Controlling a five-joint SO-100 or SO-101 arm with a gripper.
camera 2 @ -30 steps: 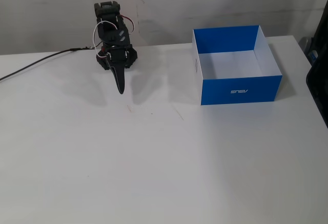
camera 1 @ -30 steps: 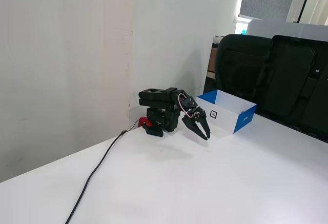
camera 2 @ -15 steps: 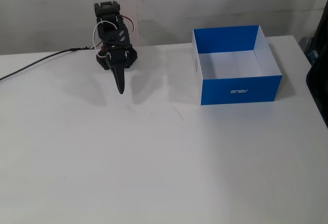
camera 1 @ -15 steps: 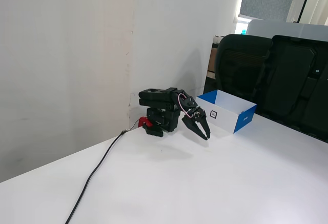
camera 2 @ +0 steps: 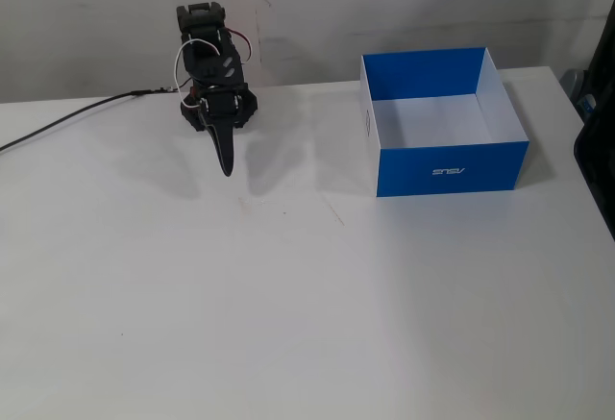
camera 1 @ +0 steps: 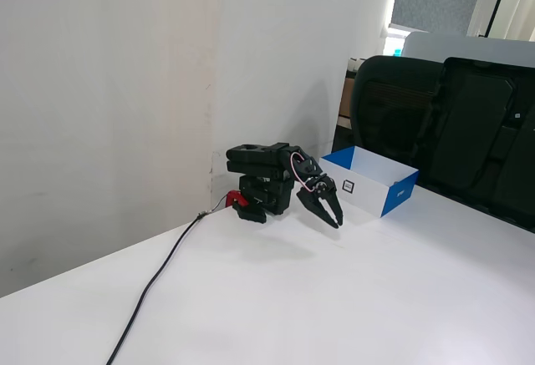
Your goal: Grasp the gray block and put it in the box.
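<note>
The box (camera 2: 452,170) is a shallow white tray with blue ends. It stands at the back right of the table in one fixed view and just right of the arm in the other, where it shows as the box (camera 1: 368,191) with a small square label on its side. What I can see of its inside is bare white floor. The gray block is out of view in both fixed views. My black gripper (camera 2: 227,168) hangs folded close to the arm's base, left of the box, pointing down at the table. The same gripper (camera 1: 334,221) is shut and holds nothing.
A black cable (camera 2: 67,117) runs from the arm's base to the table's left edge. Black office chairs (camera 1: 451,131) stand behind the table past the box. A white wall (camera 1: 109,89) rises right behind the arm.
</note>
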